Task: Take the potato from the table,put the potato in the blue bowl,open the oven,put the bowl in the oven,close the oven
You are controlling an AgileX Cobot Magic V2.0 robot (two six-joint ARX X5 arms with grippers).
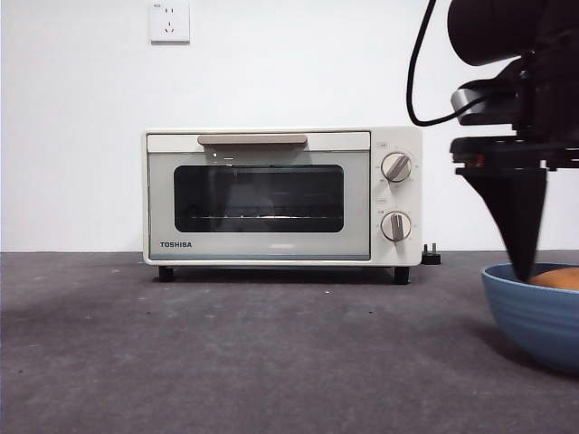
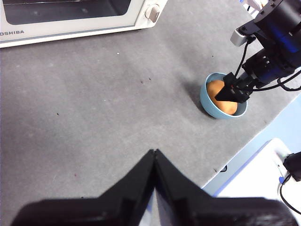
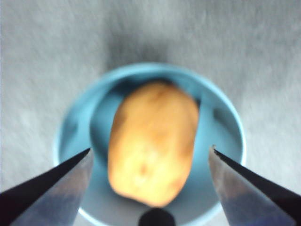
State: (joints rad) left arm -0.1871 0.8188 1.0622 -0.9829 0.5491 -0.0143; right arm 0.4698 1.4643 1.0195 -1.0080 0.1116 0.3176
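Observation:
The orange-brown potato [image 3: 153,143] lies inside the blue bowl [image 3: 225,117] on the dark grey table [image 1: 226,353]. My right gripper [image 3: 150,153] hangs open just above the bowl, one jaw on each side of the potato and apart from it. In the front view the bowl [image 1: 534,312] sits at the right edge with the potato [image 1: 559,278] peeking over its rim, and the right gripper [image 1: 523,271] comes down from above. The cream-white oven [image 1: 280,194] stands at the back with its door shut. My left gripper [image 2: 154,153] is shut, high over the table, holding nothing.
A black plug [image 1: 431,256] lies by the oven's right foot. A wall socket [image 1: 169,20] sits high on the white wall. In the left wrist view the table's edge runs close to the lower right of the bowl [image 2: 221,101], beside a white and blue surface [image 2: 263,174].

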